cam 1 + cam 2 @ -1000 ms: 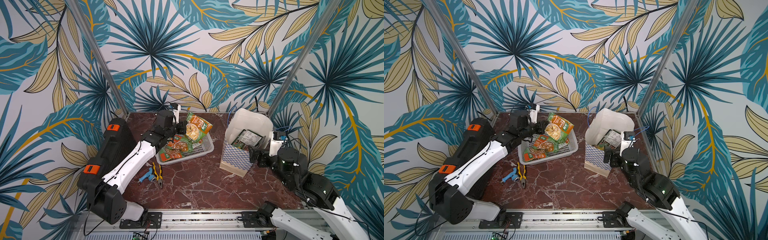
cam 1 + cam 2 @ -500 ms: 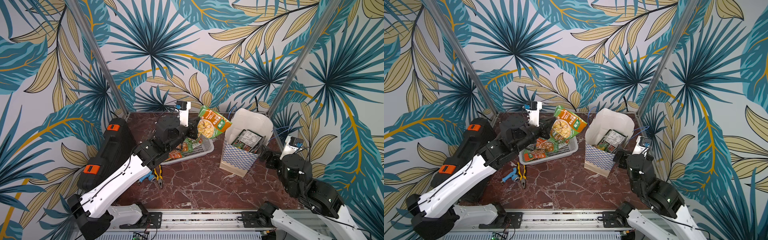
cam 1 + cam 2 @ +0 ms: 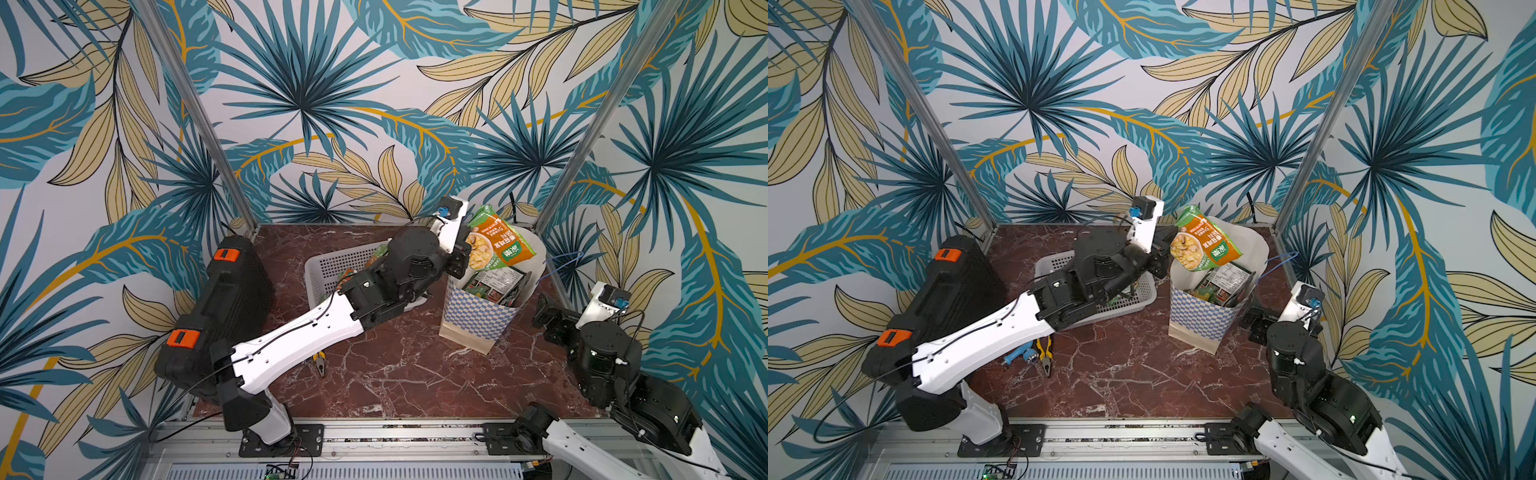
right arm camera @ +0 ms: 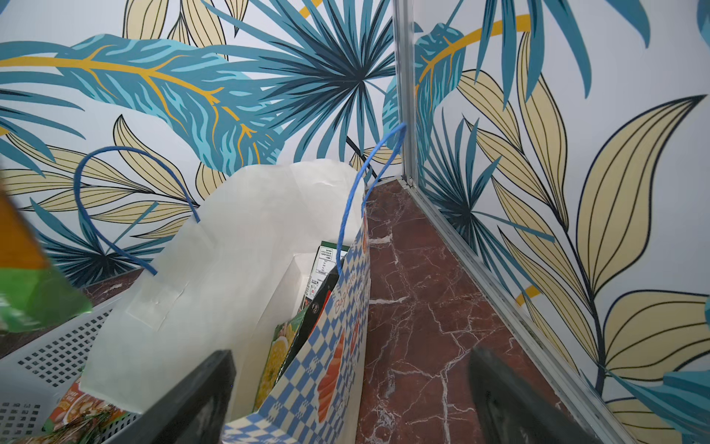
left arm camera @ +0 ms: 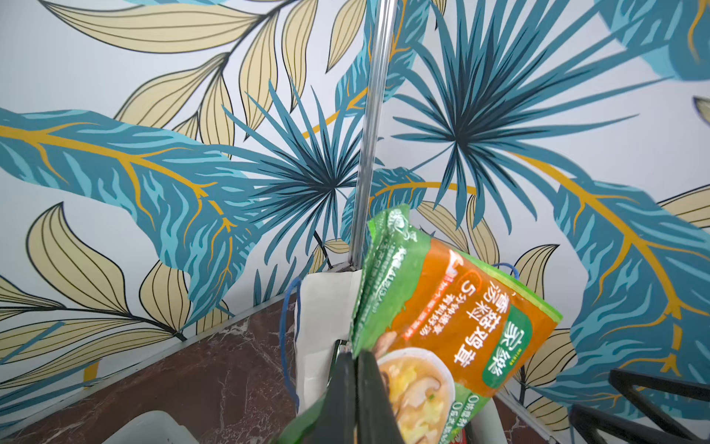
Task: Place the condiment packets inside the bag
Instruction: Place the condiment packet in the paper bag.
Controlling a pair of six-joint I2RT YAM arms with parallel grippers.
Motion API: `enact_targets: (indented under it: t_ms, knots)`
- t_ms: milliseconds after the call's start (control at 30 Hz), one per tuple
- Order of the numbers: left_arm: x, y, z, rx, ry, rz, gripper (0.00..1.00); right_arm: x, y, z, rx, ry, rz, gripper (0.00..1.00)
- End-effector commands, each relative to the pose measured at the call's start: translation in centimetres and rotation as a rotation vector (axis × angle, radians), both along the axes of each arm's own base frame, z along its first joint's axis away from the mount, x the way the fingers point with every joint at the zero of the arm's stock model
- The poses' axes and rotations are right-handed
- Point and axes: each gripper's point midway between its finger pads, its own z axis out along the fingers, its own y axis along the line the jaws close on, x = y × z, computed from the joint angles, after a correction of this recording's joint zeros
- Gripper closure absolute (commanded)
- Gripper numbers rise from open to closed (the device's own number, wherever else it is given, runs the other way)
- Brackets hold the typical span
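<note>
Black case: hard ribbed plastic with two orange latches, standing at the far left edge of the table.
Red-brown table: glossy marble pattern with white veins.
Blue tool: small plastic piece lying on the table beside the pliers, near side, partly under the left arm.
Pliers: yellow handles and dark metal jaws, flat on the marble.
Grey basket: shallow rectangular plastic with perforated walls, left of the bag and just beside it.
Packets in the basket: glossy orange and green pouches lying in the bottom; the left arm hides most of them in both top views.
Left gripper: its black fingers are pinched tight on one folded edge of a packet, reaching out over the basket toward the bag.
Held packet: flat, shiny green-and-orange pouch with a soup photo and Chinese text, creased near the grip, tilted in the air above the left side of the bag's open mouth.
Bag: tall paper, blue-and-white checks outside, tan band at the base, smooth white inside, standing upright at the right of the table with its mouth open.
Blue cord handle: thin twisted loop rising from the bag's rim.
Packets in the bag: several pouches standing on edge inside, printed backs and a green front showing.
Right gripper: jaws spread wide with nothing between them, low, just right of the bag.
</note>
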Motion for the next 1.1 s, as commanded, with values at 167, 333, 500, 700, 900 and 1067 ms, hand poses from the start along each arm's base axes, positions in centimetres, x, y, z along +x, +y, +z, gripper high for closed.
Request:
enact_targets:
  t_ms: [167, 333, 500, 700, 900, 1067]
  knots:
    - [3.4, -2.8, -3.6, 0.18, 0.038, 0.106, 1.0, -1.3, -1.6, -0.6, -0.019, -0.004, -0.046, 0.0]
    - [3.1, -4.3, -5.3, 0.21, 0.111, 0.073, 0.71, -1.1, -1.3, -0.5, -0.026, -0.002, -0.031, 0.0]
    - [-0.2, -4.4, -3.3, 0.202, 0.102, 0.012, 0.28, -0.4, -0.2, -0.5, -0.033, 0.002, 0.019, 0.0]
    - [-2.5, -1.1, -2.3, 0.202, 0.09, 0.015, 0.21, 0.8, 2.2, -0.5, -0.039, 0.017, 0.125, 0.0]
    - [-2.6, 4.5, -5.0, 0.28, 0.094, 0.145, 0.09, 2.1, 5.3, -0.8, -0.04, 0.047, 0.254, 0.0]
    - [-2.5, 9.7, -8.8, 0.304, 0.181, 0.244, 0.0, 3.1, 8.7, -1.0, -0.018, 0.058, 0.401, 0.0]
